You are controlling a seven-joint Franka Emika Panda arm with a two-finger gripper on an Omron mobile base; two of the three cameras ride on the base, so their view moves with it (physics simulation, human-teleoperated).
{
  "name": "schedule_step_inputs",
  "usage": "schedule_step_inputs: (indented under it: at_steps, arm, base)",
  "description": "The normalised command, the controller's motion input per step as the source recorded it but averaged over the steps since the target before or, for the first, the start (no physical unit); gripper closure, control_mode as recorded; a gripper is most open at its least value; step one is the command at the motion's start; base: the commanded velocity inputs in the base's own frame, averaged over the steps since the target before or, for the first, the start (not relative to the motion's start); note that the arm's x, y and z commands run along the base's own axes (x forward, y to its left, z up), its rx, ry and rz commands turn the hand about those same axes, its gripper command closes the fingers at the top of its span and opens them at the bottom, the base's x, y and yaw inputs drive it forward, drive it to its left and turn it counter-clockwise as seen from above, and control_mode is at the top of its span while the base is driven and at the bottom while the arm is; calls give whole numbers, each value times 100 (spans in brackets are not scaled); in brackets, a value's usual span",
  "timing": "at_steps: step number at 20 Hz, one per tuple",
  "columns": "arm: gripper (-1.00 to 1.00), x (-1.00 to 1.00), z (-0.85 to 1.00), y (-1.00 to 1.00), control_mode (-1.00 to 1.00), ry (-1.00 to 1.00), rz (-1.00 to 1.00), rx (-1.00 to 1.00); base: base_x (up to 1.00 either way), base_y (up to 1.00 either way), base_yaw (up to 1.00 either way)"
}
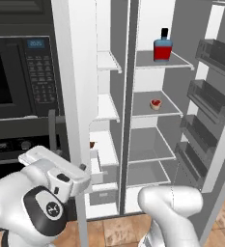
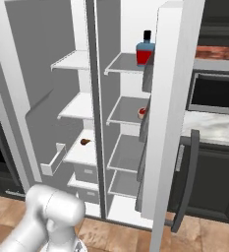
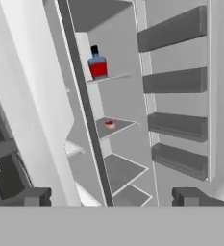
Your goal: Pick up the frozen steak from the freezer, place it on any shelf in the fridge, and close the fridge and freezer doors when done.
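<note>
"How far along?"

"Nearly done. The tool (image 3: 111, 196) is spread wide, holding nothing."

"And the steak?"

"The steak (image 2: 85, 142) lies on a fridge shelf (image 2: 81, 152), below the bottle. Both doors are open; they await closing."

One bottle (image 1: 162, 47), one steak (image 2: 85, 142), one drumstick (image 1: 155, 103), one microwave (image 1: 17, 79).

We note a blue bottle (image 1: 162, 47) with a red band and black cap ahead of the claw (image 3: 111, 196), whose tips are dark grey. Shelves (image 1: 153, 104) are pale grey; the steak (image 2: 85, 142) is red; the microwave (image 1: 17, 77) is black.
</note>
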Motion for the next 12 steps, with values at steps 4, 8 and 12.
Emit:
schedule_step_inputs:
  at_steps: [4,8,12]
  arm:
    - [-100,95,-36,23,-100,0,-13,-1]
    - [-100,88,-30,51,-100,0,-12,0]
    - [-100,79,-27,50,-100,0,-12,0]
  base:
    - [0,0,0]
    - [0,0,0]
    - [0,0,0]
